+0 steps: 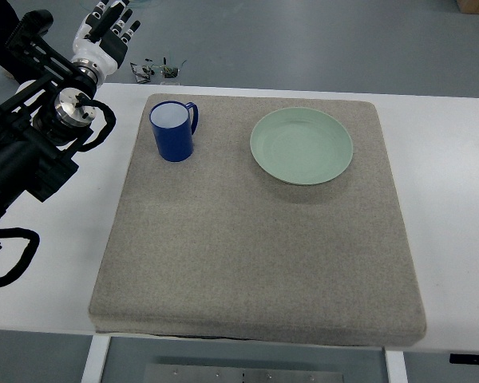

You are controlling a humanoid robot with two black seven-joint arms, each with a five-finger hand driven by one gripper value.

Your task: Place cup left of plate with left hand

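Observation:
A blue cup with a white inside stands upright on the grey mat, its handle pointing right. To its right lies a pale green plate, with a gap of bare mat between them. My left hand is raised at the top left, beyond the table's far edge and well away from the cup. Its fingers are spread and hold nothing. The left arm runs down along the picture's left side.
The mat lies on a white table. Small dark objects sit on the floor just past the table's far edge, near my left hand. A black cable loop lies at the left edge.

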